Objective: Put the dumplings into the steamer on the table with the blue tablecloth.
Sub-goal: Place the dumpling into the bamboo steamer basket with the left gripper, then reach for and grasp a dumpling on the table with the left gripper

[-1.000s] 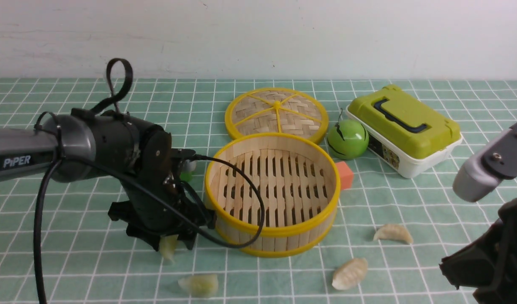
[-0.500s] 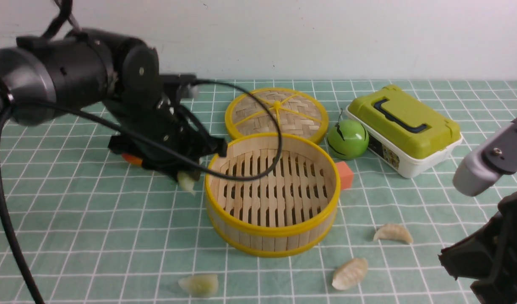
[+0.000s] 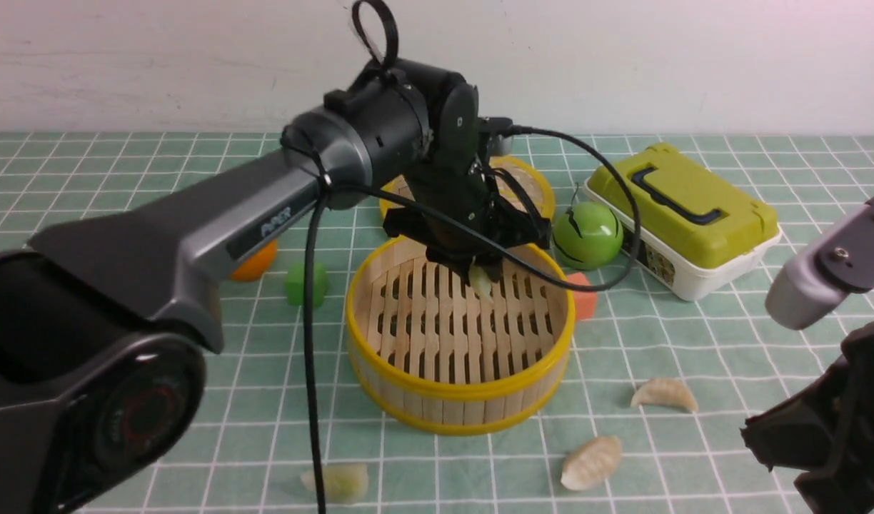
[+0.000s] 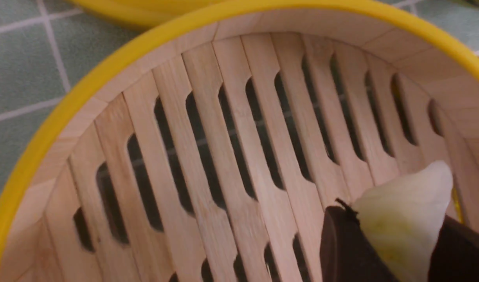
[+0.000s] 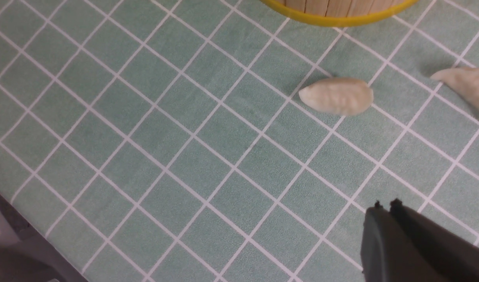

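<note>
Pale teal cloth with a grid of thin white lines (image 3: 265, 400) covers the surface, and a plain whitish wall (image 3: 623, 64) rises behind it. Near the middle stands a round bamboo steamer with a slatted floor and yellow rims (image 3: 460, 389). The left claw (image 3: 482, 268) hangs over it, grasping a pale green pleated dumpling (image 4: 406, 219) between its fingers, above the slats.

Three more dumplings lie on the cloth outside the steamer: a pale green crescent dumpling (image 3: 344, 482), partly crossed by a black cable (image 3: 310, 357); a creamy off-white oval-looking dumpling (image 3: 592, 463); and a creamy off-white curved dumpling (image 3: 664, 395). The right claw (image 5: 388, 205) is clenched with nothing in it, its tips together above the cloth.

Behind the steamer is a flat woven lid with a yellow rim (image 3: 540, 187), partly hidden by the left arm. Beside the steamer sit a coral-orange block (image 3: 583, 296) and, farther back, a glossy green ball-shaped thing with dark streaks (image 3: 588, 234), next to a white box with a lime-green lid and black handle (image 3: 683, 214). On the steamer's other side are a green block (image 3: 305, 284) and a rounded orange object (image 3: 255, 262).
</note>
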{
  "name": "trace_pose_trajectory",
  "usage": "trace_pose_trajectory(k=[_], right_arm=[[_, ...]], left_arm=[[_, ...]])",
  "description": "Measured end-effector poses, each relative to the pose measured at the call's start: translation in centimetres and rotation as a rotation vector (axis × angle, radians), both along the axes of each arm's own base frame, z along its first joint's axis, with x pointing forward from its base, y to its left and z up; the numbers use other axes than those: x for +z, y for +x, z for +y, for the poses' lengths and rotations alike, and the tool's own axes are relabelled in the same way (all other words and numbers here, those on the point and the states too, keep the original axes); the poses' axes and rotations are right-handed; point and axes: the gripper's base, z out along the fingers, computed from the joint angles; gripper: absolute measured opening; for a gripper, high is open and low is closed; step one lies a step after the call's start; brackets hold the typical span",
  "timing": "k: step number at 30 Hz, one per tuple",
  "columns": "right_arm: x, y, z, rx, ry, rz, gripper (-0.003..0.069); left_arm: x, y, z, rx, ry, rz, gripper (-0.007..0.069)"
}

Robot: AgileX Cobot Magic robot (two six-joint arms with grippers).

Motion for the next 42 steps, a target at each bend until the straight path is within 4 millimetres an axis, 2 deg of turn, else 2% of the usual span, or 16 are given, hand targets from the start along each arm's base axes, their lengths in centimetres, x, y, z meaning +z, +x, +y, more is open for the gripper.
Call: trace_pose_trajectory(k=[4, 6, 10, 12, 15, 16, 17, 19, 20, 22, 25, 27, 31, 36, 41, 42], right_arm=[[0.0, 0.0, -0.1, 0.002, -0.014, -0.002, 0.0020], [-0.1, 0.0, -0.1, 0.002, -0.019, -0.003, 0.0023], [-0.1, 0.0, -0.1, 0.002, -0.019, -0.003, 0.0026], [-0.1, 0.0, -0.1, 0.002, -0.019, -0.003, 0.0031], [-0.1, 0.0, -0.1, 0.002, -0.019, -0.003, 0.0033], [-0.1, 0.0, -0.1, 0.002, -0.018, -0.003, 0.0035], [-0.1, 0.0, -0.1, 0.002, -0.017, -0.002, 0.0037], [0.0, 0.0, -0.1, 0.002, -0.011, 0.000, 0.0040], [0.0, 0.0, -0.1, 0.002, -0.010, 0.000, 0.0041], [0.0, 0.0, 0.0, 0.001, 0.002, 0.005, 0.0041], [0.0, -0.1, 0.1, 0.001, 0.010, 0.008, 0.0041], [0.0, -0.1, 0.1, 0.000, 0.016, 0.010, 0.0041], [0.1, -0.1, 0.2, -0.001, 0.033, 0.016, 0.0043], [0.2, -0.2, 0.4, -0.003, 0.060, 0.025, 0.0052], [0.2, -0.2, 0.5, -0.003, 0.068, 0.028, 0.0059], [0.2, -0.2, 0.5, -0.003, 0.068, 0.028, 0.0059]], left_arm=[[-1.9, 0.7, -0.4, 0.002, 0.013, 0.021, 0.0216], [-2.5, 0.9, -0.6, 0.002, 0.016, 0.024, 0.0279], [-2.2, 0.9, -0.6, 0.002, 0.013, 0.017, 0.0402], [-0.9, 0.5, -0.3, -0.001, 0.026, 0.026, 0.0477], [1.6, -0.3, 0.4, -0.014, 0.044, 0.017, 0.0520], [4.6, -1.2, 1.1, -0.029, 0.048, -0.016, 0.0533], [5.9, -1.6, 1.4, -0.031, 0.048, -0.033, 0.0534], [10.7, -3.4, 2.8, -0.041, 0.040, -0.100, 0.0539], [11.6, -3.8, 3.1, -0.041, 0.038, -0.113, 0.0540], [16.7, -6.4, 5.2, -0.037, 0.029, -0.209, 0.0540], [19.9, -9.4, 7.4, -0.068, 0.045, -0.267, 0.0540], [20.4, -11.2, 8.6, -0.107, 0.075, -0.270, 0.0540], [18.9, -14.0, 10.3, -0.222, 0.172, -0.227, 0.0540], [10.5, -17.8, 12.4, -0.548, 0.367, -0.010, 0.0540], [3.4, -18.8, 12.5, -0.792, 0.404, 0.011, 0.0540], [3.2, -18.8, 12.5, -0.806, 0.407, 0.007, 0.0540]])
